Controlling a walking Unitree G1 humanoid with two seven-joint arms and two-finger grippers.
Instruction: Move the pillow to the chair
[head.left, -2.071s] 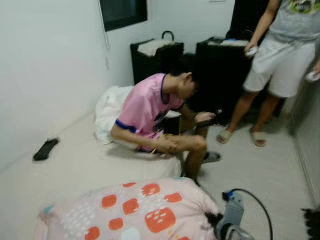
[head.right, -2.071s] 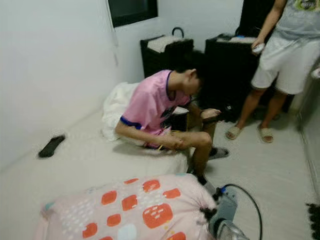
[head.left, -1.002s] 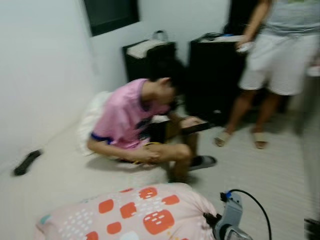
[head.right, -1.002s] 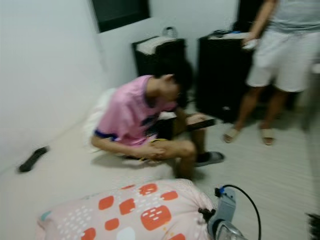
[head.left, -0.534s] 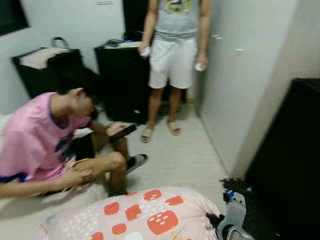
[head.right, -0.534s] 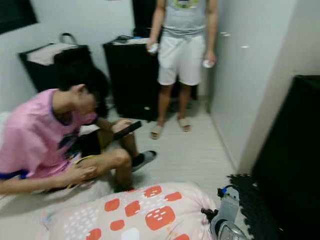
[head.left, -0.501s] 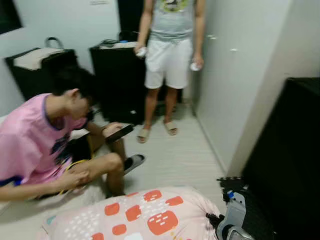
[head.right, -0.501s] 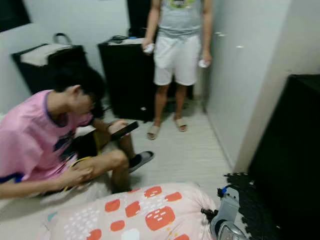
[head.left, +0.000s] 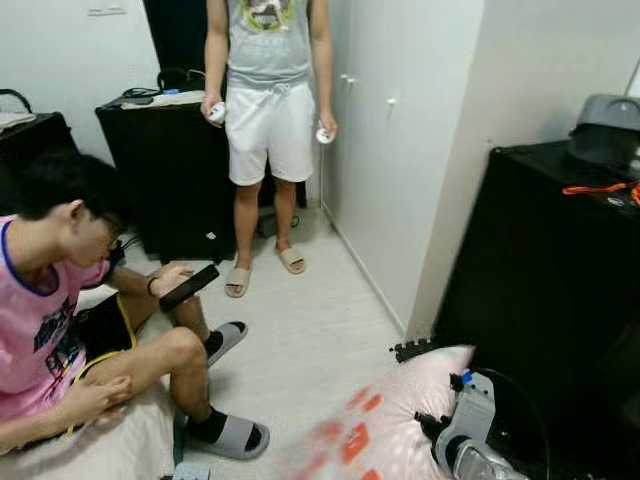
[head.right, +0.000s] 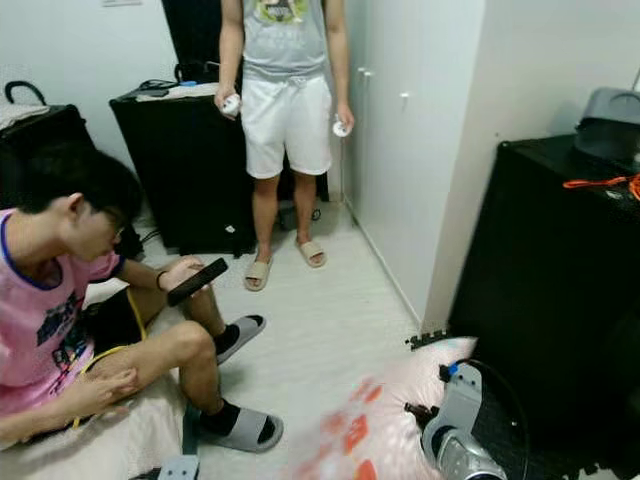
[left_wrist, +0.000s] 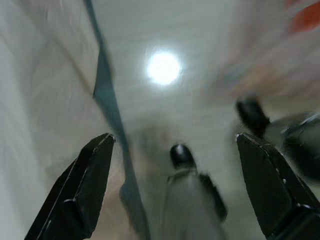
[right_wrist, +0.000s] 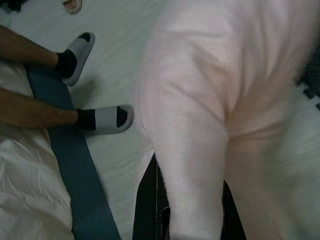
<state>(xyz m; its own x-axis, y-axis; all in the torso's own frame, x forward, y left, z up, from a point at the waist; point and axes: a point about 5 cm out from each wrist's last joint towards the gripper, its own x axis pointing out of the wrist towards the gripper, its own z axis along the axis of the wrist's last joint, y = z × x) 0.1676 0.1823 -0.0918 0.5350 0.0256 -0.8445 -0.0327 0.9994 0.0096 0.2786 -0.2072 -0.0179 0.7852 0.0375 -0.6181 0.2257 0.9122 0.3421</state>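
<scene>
Right gripper (right_wrist: 187, 220) clamped on the pink pillow (right_wrist: 210, 100), fingers either side of a fold; pillow, blurred, hangs low before the robot above the pale floor (head.left: 300, 330). Left gripper (left_wrist: 175, 185) spread wide, empty. Seated person (head.left: 60, 300) holds a phone (head.left: 189, 287); another person (head.left: 265, 100) stands beside a black cabinet (head.left: 540, 290).

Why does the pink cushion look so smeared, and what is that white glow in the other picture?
Eye views: the pink orange-patched pillow is motion-blurred while the room stays fairly sharp. Left wrist view: blurred throughout, with a bright glare spot on the pale floor beyond the left hand.
</scene>
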